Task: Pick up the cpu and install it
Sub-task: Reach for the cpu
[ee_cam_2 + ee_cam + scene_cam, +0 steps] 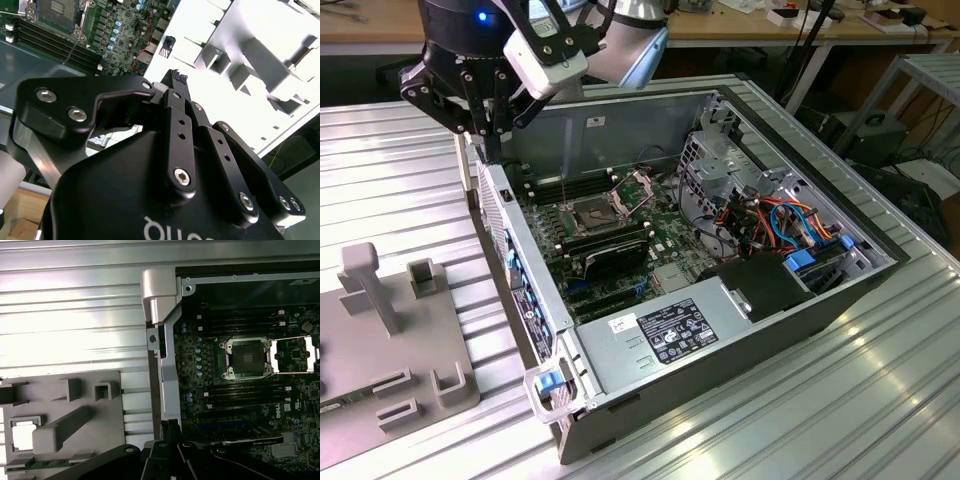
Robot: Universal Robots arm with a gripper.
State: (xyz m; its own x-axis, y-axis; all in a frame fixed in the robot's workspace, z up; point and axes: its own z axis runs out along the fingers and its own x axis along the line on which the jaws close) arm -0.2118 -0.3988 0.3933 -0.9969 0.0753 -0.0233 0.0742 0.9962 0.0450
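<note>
The gripper (pixel 488 135) hangs over the rim of the open computer case (pixel 525 275), at the side that faces the grey fixture tray (pixel 420 345). In the second wrist view its fingers (pixel 172 107) are drawn together to a narrow point, and nothing shows between them. Case and tray sit side by side on the ribbed aluminium table (pixel 820 400).

In the first wrist view a pale square that looks like the cpu (pixel 23 435) lies in a framed recess of the tray, well apart from the gripper (pixel 171 432); the glare there leaves me unsure of it. On the motherboard the socket (pixel 592 212) lies open and dark, with its load plate (pixel 632 188) swung up beside it. Memory slots (pixel 245 392) run along both sides of the socket.
</note>
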